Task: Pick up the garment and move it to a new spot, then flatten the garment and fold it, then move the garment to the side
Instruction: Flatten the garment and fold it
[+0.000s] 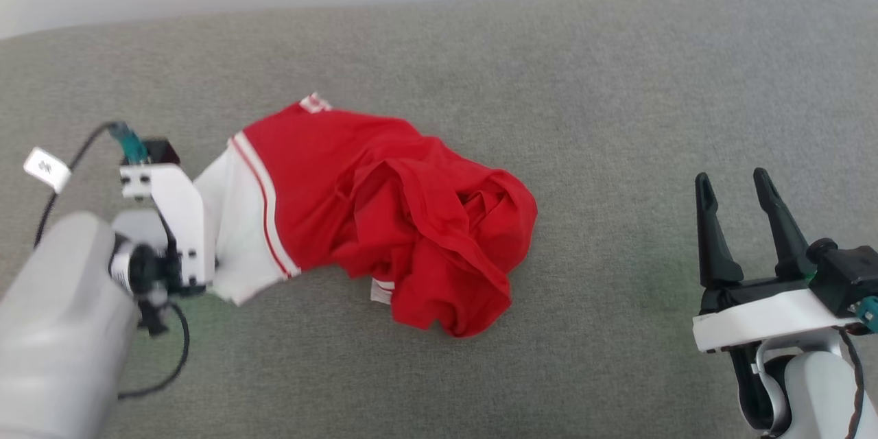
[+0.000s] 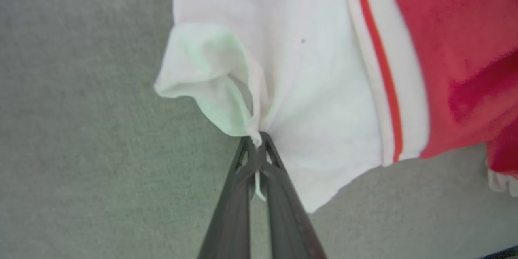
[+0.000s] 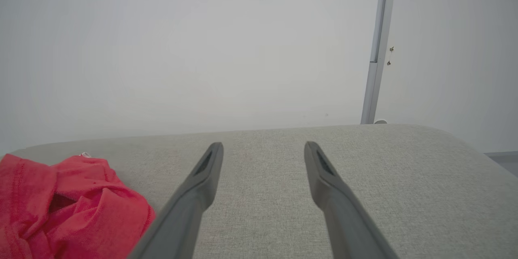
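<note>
Nearest the lens, item one: left forearm (image 1: 55, 336), pale casing, low at my left.

Item two, largest: grey cushion (image 1: 617, 68), woven; the shirt rests on it.

Item three: shirt (image 1: 384, 219), red with a white sleeve (image 2: 307, 68) and striped trim. It lies crumpled mid-cushion, with the red body bunched toward my right. I judge it thin, soft and light; it will sag and trail and never hold a shape. Best taken at an edge or corner, not by the heap.

Item four: left gripper (image 2: 259, 139), fingers pressed together on the sleeve's edge, a pinch of white cloth between them. From it the shirt runs off toward my right.

Item five: right gripper (image 1: 732, 180), fingers spread with nothing in them, well apart from the shirt, which lies to its left.

Item six, smallest: white label (image 1: 381, 290) at the red hem.
</note>
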